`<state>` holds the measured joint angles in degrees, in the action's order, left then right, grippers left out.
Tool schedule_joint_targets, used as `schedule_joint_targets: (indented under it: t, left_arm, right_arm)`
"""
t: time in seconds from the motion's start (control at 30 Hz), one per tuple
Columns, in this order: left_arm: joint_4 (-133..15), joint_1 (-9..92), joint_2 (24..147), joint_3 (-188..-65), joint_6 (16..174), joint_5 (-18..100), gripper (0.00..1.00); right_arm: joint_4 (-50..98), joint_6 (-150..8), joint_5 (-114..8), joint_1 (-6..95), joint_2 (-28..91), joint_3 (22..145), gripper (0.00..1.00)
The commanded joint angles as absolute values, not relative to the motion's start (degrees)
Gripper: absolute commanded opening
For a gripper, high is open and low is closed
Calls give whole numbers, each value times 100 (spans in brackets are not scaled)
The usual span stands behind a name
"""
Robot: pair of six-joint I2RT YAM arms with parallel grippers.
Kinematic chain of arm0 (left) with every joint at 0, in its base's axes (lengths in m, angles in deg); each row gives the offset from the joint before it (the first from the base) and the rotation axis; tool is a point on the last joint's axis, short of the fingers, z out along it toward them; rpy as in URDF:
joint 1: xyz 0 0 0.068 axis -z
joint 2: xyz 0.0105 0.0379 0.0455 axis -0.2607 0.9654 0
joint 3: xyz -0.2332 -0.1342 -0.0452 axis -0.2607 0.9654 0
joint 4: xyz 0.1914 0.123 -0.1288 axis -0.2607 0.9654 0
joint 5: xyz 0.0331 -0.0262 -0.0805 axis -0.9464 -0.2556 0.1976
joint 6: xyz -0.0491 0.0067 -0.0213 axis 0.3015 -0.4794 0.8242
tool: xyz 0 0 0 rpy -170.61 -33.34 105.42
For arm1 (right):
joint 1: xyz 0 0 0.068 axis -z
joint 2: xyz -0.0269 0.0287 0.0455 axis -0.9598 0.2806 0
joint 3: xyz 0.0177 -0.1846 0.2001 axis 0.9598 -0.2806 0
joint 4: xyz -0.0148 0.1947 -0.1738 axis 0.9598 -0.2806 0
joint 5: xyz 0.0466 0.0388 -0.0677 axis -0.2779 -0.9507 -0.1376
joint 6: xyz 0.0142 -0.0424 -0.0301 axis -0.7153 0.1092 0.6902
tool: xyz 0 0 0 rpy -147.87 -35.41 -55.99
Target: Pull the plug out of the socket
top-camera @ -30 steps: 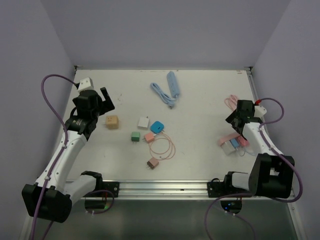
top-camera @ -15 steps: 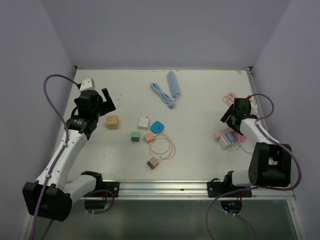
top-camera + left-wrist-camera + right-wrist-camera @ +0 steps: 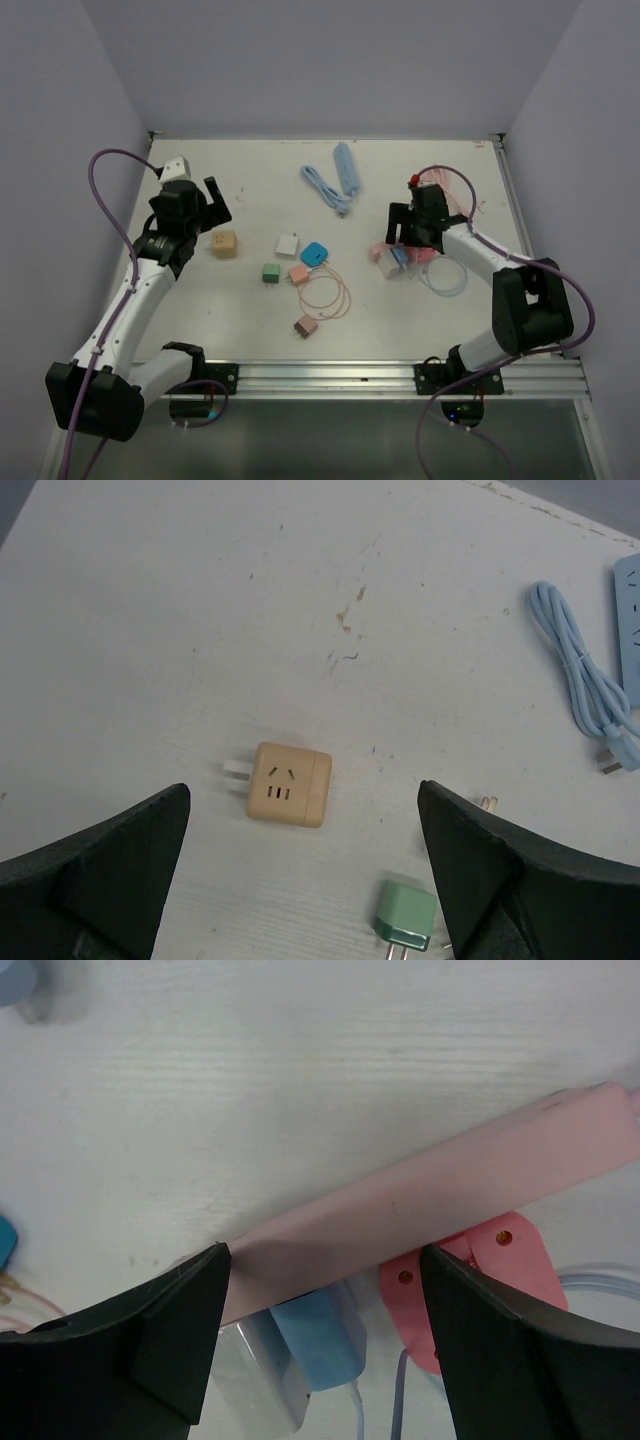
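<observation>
We are holding our right gripper right over the pink socket strip. Its fingers are spreading wide, one on each side of the strip, and they are moving it to the left. A blue plug and a white plug are sticking out of the strip, side by side. Our left gripper is hanging well away to the left of the strip, above a tan cube, with its fingers wide apart too.
</observation>
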<state>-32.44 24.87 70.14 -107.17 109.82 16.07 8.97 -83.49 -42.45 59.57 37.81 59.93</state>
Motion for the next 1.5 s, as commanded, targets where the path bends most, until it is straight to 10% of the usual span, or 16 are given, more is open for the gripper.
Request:
schedule_joint_targets:
  t: [0.0,0.5,0.87,1.47]
  left_arm:
    - [-3452,2452,7051,-10689,10856,1652,100]
    - [-3557,2452,7157,-10645,10786,1968,99]
    - [-4294,2513,7218,-10408,10382,3970,98]
    - [-3971,5281,9369,-12428,9484,3998,95]
  right_arm:
    - [754,-8068,-4986,5639,3800,6157,80]
    - [437,-8629,-2985,5657,2403,6079,80]
    - [806,-9605,-3765,6676,1797,5209,77]
    - [1316,-10422,-3740,6685,1637,4812,81]
